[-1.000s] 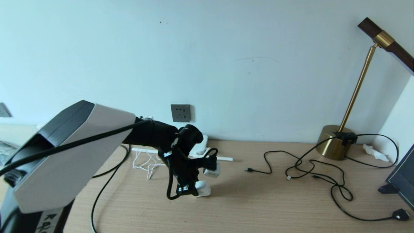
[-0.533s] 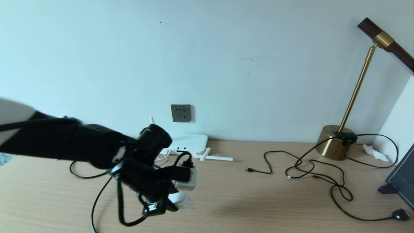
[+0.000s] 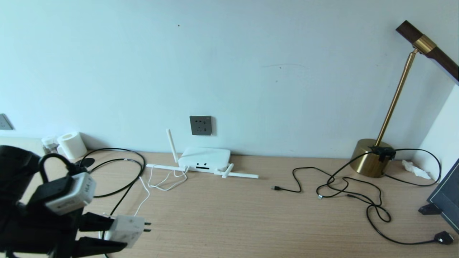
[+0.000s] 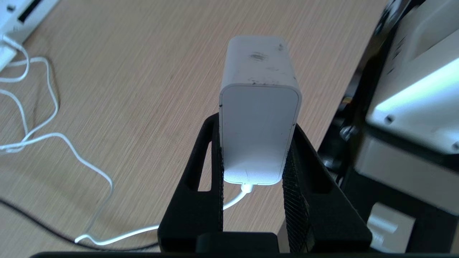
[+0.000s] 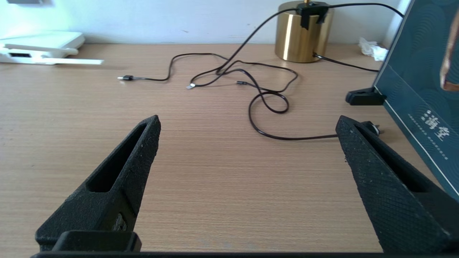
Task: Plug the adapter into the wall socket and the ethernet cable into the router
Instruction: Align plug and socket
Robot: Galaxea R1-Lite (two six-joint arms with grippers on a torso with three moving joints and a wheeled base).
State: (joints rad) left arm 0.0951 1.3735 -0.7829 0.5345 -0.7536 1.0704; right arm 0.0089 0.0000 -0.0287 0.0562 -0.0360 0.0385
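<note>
My left gripper (image 3: 120,234) hangs over the desk's front left corner, shut on the adapter (image 3: 127,229), a small white cube whose metal pins point right. In the left wrist view the black fingers (image 4: 215,150) press both flat sides of the adapter (image 4: 260,107), and its thin white cord (image 4: 89,168) trails over the desk. The grey wall socket (image 3: 200,125) sits on the wall just above the white router (image 3: 204,159). The black ethernet cable (image 3: 114,148) loops on the desk left of the router; its plug tip is hidden. My right gripper (image 5: 247,122) is open above bare desk.
A brass lamp (image 3: 373,157) stands at the back right with thin black cords (image 3: 351,190) tangled before it. A dark framed board (image 3: 444,197) leans at the far right. A paper roll (image 3: 71,145) stands at the back left.
My left arm has swung back from in front of the router to the desk's front left, lifting the adapter with it. The router is now uncovered. The right arm has not moved.
</note>
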